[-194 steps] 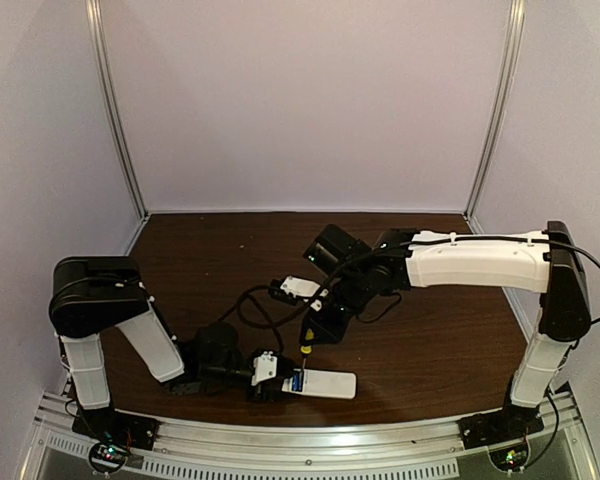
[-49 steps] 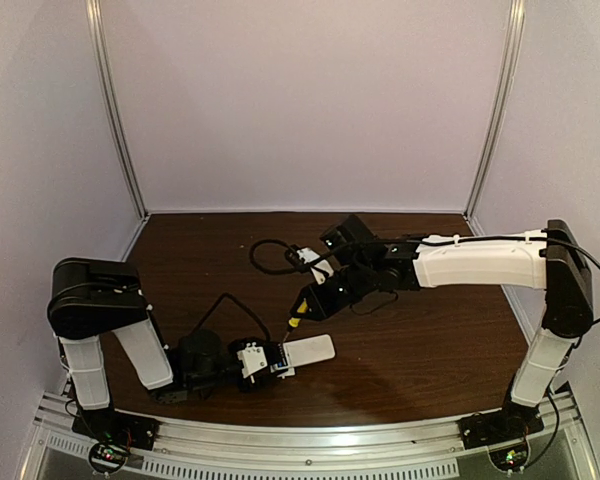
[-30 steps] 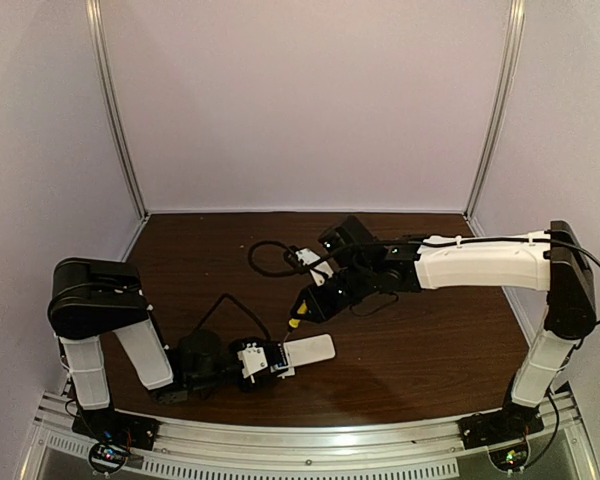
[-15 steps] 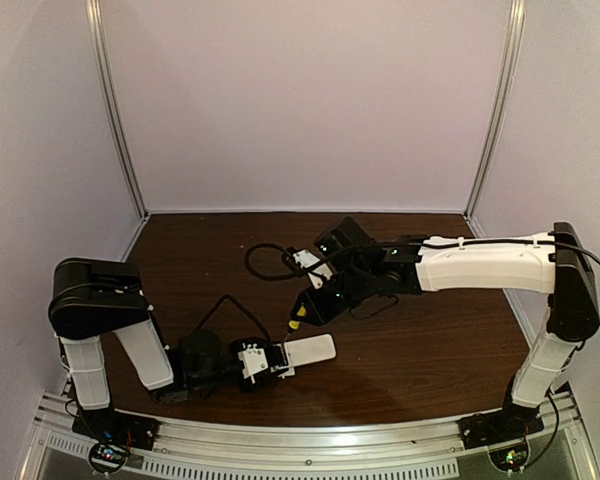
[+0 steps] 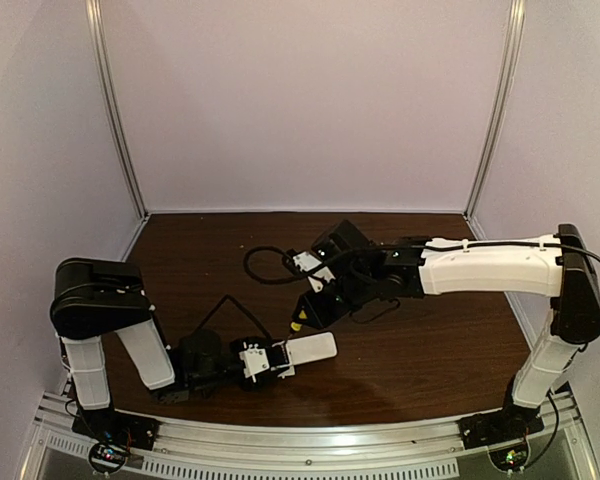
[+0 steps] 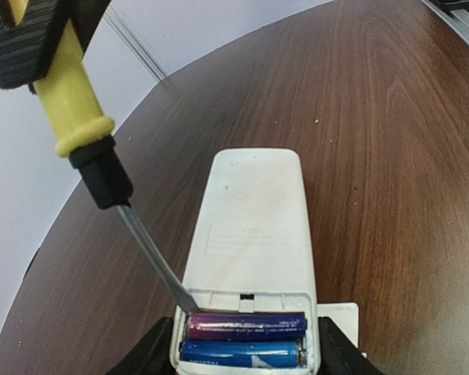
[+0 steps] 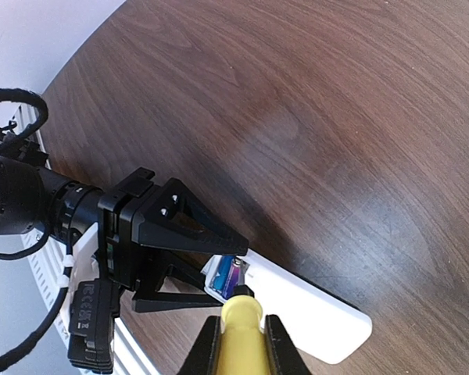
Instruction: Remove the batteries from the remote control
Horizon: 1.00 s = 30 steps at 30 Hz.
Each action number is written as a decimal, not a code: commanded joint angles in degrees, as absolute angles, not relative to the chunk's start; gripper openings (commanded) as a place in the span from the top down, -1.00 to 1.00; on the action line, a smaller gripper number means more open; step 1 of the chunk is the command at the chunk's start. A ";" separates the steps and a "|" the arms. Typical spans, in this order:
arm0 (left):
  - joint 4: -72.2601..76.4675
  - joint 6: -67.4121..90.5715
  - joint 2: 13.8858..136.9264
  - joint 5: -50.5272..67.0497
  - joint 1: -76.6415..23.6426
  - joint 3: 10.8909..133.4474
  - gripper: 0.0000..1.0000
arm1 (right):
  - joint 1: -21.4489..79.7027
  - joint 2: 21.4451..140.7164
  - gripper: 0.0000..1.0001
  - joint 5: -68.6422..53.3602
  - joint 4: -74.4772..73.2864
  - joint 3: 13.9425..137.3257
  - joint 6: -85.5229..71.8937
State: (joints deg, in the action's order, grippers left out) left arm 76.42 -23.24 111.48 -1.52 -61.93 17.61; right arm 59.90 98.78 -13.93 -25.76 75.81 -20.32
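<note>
**Prying out the first cell**

Both batteries (image 6: 245,323) sat in the open bay at the remote's (image 6: 254,226) near end, low over the bench (image 6: 375,117). The left hand (image 5: 272,360), half open, clamped the remote's sides. The screwdriver (image 6: 86,148) tip touched the bay's left corner; the right hand (image 7: 238,348) gripped its handle tight. Best: slip the tip under the cell end and lever gently.

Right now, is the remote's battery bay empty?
No: the left wrist view shows both batteries seated in the open end of the remote control, with the screwdriver tip at the upper cell's end.
</note>
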 commanded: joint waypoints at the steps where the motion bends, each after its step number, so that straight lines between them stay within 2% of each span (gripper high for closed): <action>1: 90.70 -27.00 113.47 -6.50 -61.23 18.63 0.86 | 61.41 97.52 1.00 -12.66 -32.86 74.35 -22.28; 12: 90.81 -26.90 113.50 -6.25 -61.26 18.63 0.86 | 61.61 95.82 1.00 -10.04 -32.55 74.45 -23.10; 19: 91.12 -26.35 113.47 -6.07 -61.22 18.63 0.85 | 62.58 94.87 1.00 -8.45 -27.31 73.11 -25.75; 30: 91.66 -24.65 113.03 -5.12 -61.26 18.42 0.84 | 69.24 95.42 1.00 7.53 -22.21 70.99 -31.27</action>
State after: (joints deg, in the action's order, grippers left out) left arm 76.71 -24.95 111.96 -5.10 -61.65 18.46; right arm 67.55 96.64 -1.02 -24.99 72.40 -28.45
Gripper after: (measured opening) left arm 0.566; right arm 0.172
